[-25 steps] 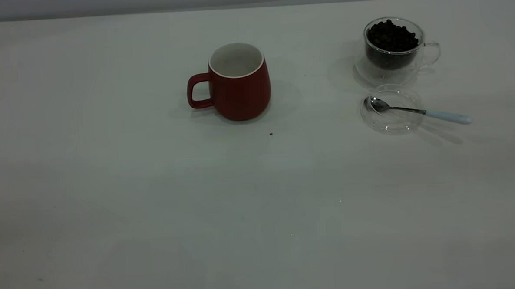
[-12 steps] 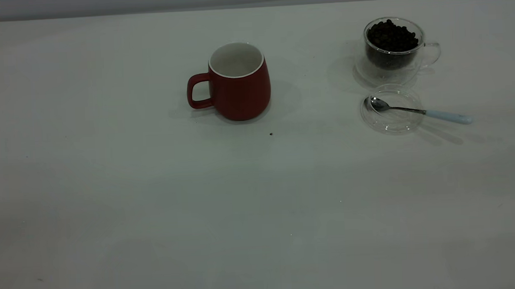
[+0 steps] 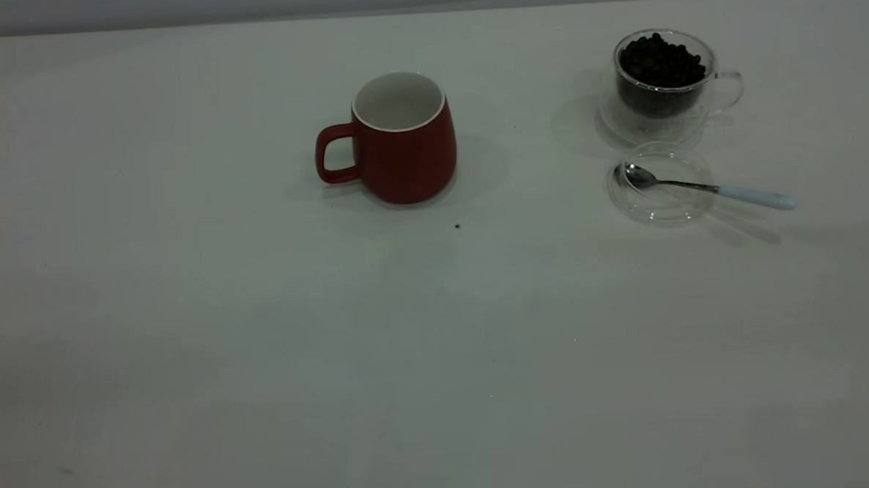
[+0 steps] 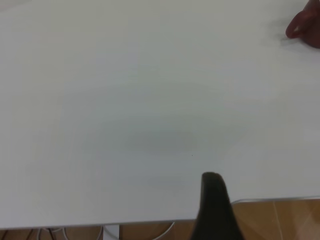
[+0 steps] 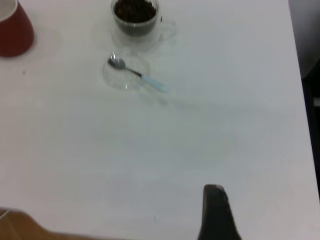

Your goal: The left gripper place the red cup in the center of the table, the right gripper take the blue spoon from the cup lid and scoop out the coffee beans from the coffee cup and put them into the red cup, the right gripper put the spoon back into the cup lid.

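The red cup (image 3: 400, 139) stands upright near the middle of the white table (image 3: 263, 339), handle to the left, white inside showing no beans. At the back right, the clear coffee cup (image 3: 662, 91) holds a heap of coffee beans (image 3: 661, 58). Just in front of it, the blue spoon (image 3: 711, 186) lies with its bowl in the cup lid (image 3: 660, 201). Neither arm shows in the exterior view. My left gripper (image 4: 212, 177) hovers open near the table's edge, far from the red cup (image 4: 305, 27). My right gripper (image 5: 214, 189) is open, well away from the spoon (image 5: 137, 74), lid (image 5: 117, 80) and coffee cup (image 5: 135, 17).
A tiny dark speck (image 3: 457, 226) lies in front of the red cup. The table edge (image 4: 275, 201) with wooden floor beyond it shows in the left wrist view. In the right wrist view, another table edge (image 5: 299, 75) runs along one side.
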